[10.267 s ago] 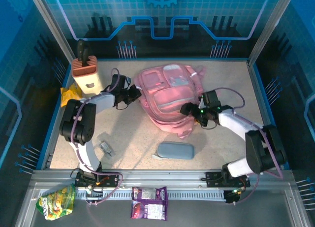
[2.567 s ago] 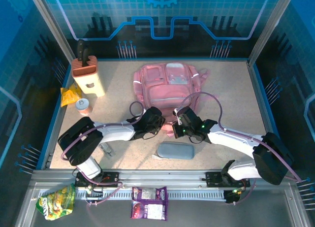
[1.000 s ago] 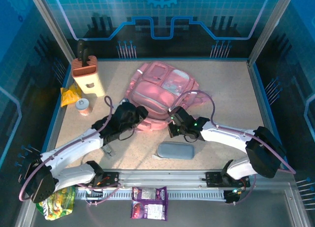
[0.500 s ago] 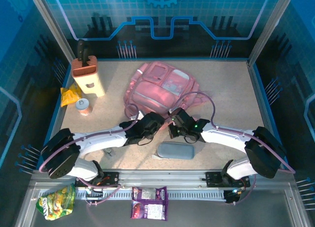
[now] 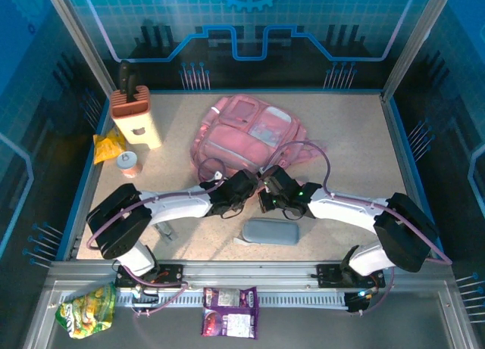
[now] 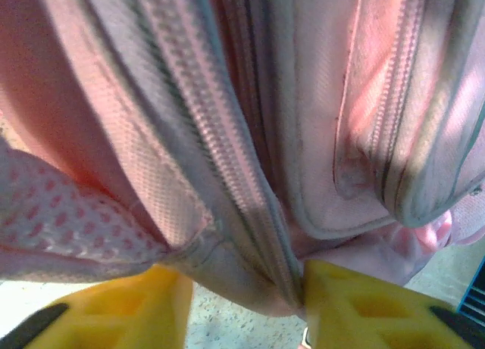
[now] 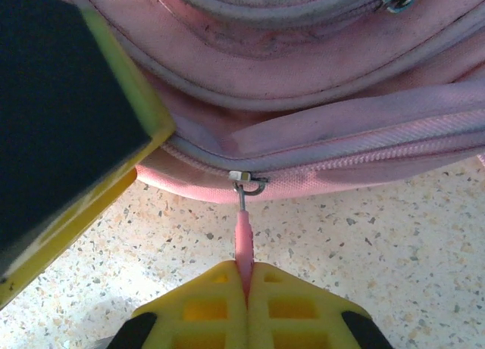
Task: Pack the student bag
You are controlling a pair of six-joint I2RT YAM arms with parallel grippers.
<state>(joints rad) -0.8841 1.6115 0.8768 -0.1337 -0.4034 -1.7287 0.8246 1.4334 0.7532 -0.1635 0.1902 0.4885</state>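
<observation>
A pink student bag (image 5: pixel 246 133) lies flat on the speckled table (image 5: pixel 356 152), in the middle and toward the back. Both arms reach in to its near edge. The right gripper (image 7: pixel 246 279) has its yellow fingers pressed together on the pink zip pull (image 7: pixel 242 239), which hangs from a slider on the bag's lower zip. The left gripper (image 6: pixel 246 307) sits just beside it. Its fingers (image 6: pixel 144 315) stand apart with the bag's zipped seam bulging between them; whether they clamp the fabric I cannot tell. A grey pencil case (image 5: pixel 271 232) lies near, in front of the grippers. A knife block (image 5: pixel 136 118) stands at the back left.
</observation>
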